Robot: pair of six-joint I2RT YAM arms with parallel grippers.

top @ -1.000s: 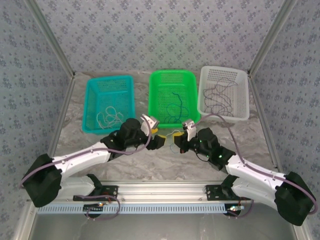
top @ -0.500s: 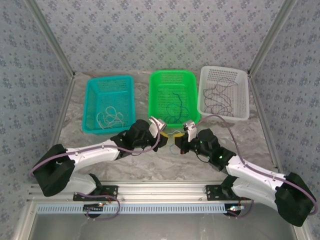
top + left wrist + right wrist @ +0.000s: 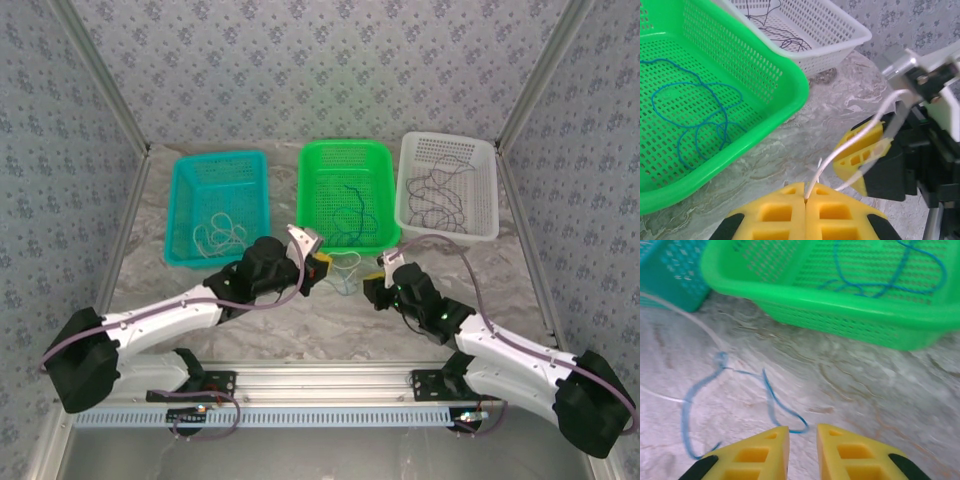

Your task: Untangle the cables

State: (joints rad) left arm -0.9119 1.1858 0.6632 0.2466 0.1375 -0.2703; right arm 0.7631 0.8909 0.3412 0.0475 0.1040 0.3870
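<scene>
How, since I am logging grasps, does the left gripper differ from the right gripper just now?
The left gripper is shut on a thin pale cable; the right gripper is open, with nothing in its grasp. The left gripper faces the right gripper; the right gripper faces a thin blue cable lying on the marbled table. Both are yellow at the tips and sit near the green plastic basket.

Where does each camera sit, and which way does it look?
Top external: above, behind the arms, looking down on the table; both arms show.
Left wrist: on the left arm, facing green basket and right gripper; left gripper pinches a pale cable.
Right wrist: low over the table, facing the green basket; right gripper slightly open.
Both wrist views share the green basket's blue cable.
</scene>
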